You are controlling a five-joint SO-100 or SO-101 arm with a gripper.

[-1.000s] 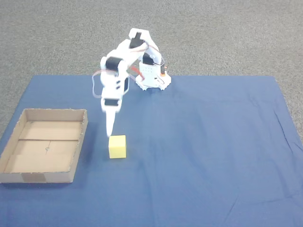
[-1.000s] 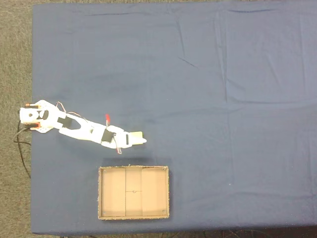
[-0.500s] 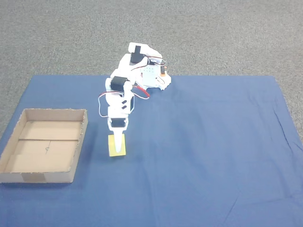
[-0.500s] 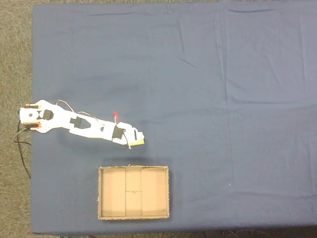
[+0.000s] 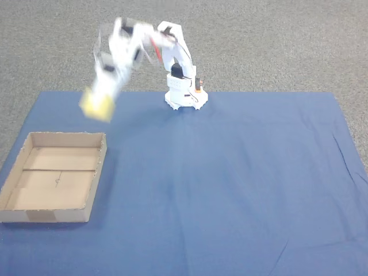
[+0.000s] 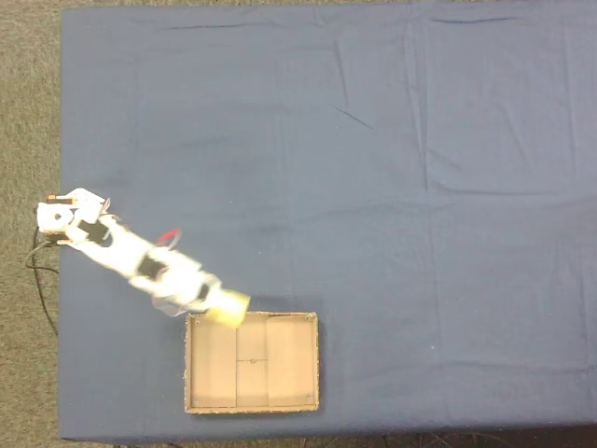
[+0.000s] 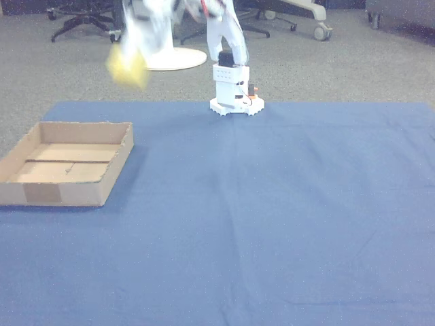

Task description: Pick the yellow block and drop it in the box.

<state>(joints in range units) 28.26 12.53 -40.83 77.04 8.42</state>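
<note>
The white arm (image 5: 135, 46) is raised well off the surface and smeared by motion blur in all three views, so the fingers cannot be made out one by one. At its tip the end effector (image 5: 100, 98) carries the yellow block (image 5: 96, 105), a pale-yellow smudge hanging in the air; the end effector appears closed around it, though the blur hides how the jaws sit against its faces.

In a fixed view from the front, the cardboard box (image 5: 34, 215) lies below the end effector and a little toward the camera, its open top facing up and a tape patch on its near wall. In a fixed view from above, the yellow block (image 6: 229, 308) and end effector (image 6: 216, 301) sit right over the box's (image 6: 315, 364) upper-left corner, overlapping its rim. In the other view, low and frontal, the yellow block (image 7: 127, 66) hangs high above the box (image 7: 51, 192), near its right wall, with the end effector (image 7: 134, 56) just above the block.

The arm's base (image 5: 184, 95) stands to the right of the end effector at the far edge of the blue cloth (image 5: 241, 190) that covers the surface. Grey carpet (image 5: 276, 40) lies beyond the cloth, and office chair legs (image 7: 81, 17) show behind the arm.
</note>
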